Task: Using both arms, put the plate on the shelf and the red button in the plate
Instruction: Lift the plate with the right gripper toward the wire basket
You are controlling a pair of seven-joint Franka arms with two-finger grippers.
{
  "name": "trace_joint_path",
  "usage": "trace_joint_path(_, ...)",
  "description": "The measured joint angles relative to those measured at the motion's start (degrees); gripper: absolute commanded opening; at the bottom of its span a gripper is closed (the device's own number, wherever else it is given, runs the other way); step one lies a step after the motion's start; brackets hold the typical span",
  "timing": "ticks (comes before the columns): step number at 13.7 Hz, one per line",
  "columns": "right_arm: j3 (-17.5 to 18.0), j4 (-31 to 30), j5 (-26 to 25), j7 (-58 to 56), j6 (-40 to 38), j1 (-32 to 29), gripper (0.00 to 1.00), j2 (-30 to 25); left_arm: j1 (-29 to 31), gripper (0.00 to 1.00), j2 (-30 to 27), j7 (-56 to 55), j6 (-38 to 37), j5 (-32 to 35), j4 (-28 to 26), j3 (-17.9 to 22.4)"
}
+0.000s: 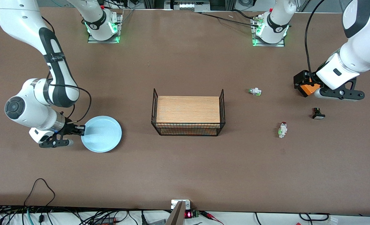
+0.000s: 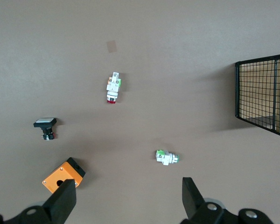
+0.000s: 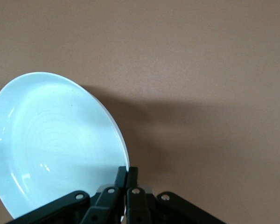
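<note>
The pale-blue plate (image 1: 102, 134) (image 3: 51, 140) is toward the right arm's end of the table. My right gripper (image 1: 80, 130) (image 3: 127, 175) is shut on its rim, one finger inside and one outside. The red button (image 1: 283, 129) (image 2: 114, 87) lies on its side on the table toward the left arm's end, apart from both grippers. My left gripper (image 1: 322, 87) (image 2: 126, 200) hangs open over the table with nothing between its fingers. An orange block (image 1: 309, 89) (image 2: 63, 175) shows right beside one finger.
A black wire basket (image 1: 155, 106) (image 2: 261, 93) with a wooden board in it stands mid-table. A white part with a green cap (image 1: 254, 91) (image 2: 166, 157) and a black part with a white cap (image 1: 318, 114) (image 2: 45, 127) lie near the red button.
</note>
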Motion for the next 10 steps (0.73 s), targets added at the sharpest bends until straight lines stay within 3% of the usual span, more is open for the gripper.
trace_joint_path(10,-1.7,5.4,0.0,8.0,-22.0,1.5,0.00,-11.4,-0.2,1.00,0.0,0.0,0.0,0.0,0.0,-0.4)
